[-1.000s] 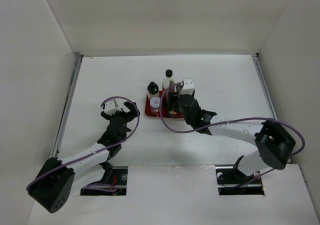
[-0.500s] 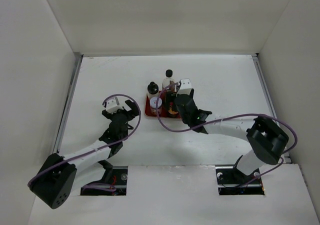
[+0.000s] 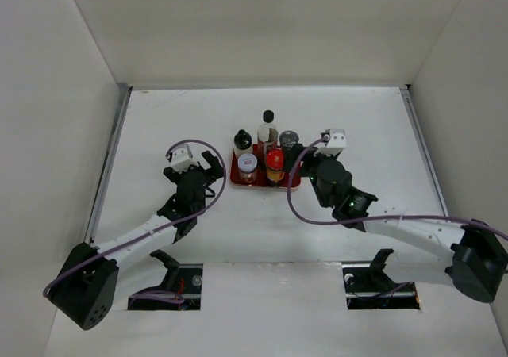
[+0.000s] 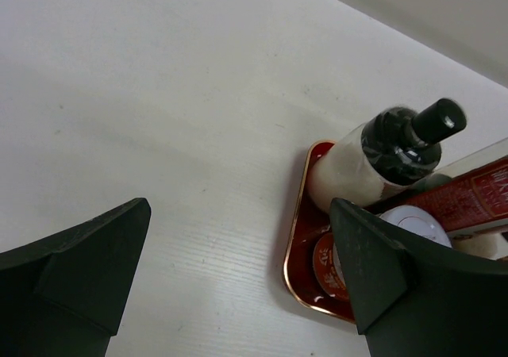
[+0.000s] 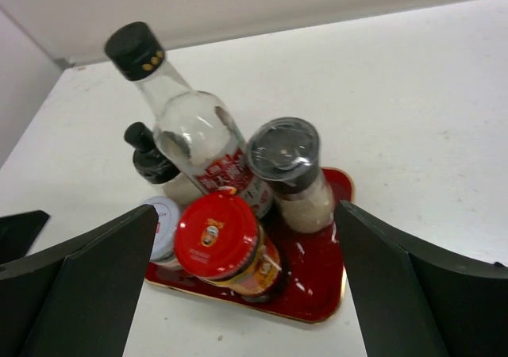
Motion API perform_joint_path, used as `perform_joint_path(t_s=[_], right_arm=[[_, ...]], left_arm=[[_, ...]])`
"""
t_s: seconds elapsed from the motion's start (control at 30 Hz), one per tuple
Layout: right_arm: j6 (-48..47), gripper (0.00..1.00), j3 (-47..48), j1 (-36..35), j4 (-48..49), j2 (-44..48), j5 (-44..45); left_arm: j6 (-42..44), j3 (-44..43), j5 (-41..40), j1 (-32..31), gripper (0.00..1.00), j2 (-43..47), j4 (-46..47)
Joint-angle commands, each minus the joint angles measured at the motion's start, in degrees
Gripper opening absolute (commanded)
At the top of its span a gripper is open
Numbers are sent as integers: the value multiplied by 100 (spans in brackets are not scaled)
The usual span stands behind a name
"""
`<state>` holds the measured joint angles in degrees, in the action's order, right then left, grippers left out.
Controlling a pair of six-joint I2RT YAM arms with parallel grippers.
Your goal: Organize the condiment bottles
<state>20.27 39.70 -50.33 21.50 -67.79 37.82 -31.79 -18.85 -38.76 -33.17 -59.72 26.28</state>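
right gripper (image 5: 246, 208) hung empty, jaws apart, right of the tray (image 3: 290, 179); left gripper (image 4: 240, 205) gaped empty at its left. all five bottles (image 3: 274, 158) stood on it, so we judged sorting done: next, pull both arms clear.

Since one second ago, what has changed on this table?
The right gripper opened its fingers, let go of the red-capped bottle and drew back rightward off the tray. The other four bottles stayed put; the left gripper stayed open left of the tray.
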Motion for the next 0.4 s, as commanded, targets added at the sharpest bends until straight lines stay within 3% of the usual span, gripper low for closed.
perform_joint_path(t_s=[0.0, 0.23, 0.37], right_arm=[[223, 100, -444, 27, 241, 493, 436], [828, 100, -1438, 589, 241, 1241, 595], [979, 100, -1518, 599, 232, 1268, 446]], left_arm=[[15, -584, -17, -80, 100, 286, -482], [-3, -1278, -201, -607, 100, 146, -1335], [24, -1673, -430, -651, 100, -145, -1687]])
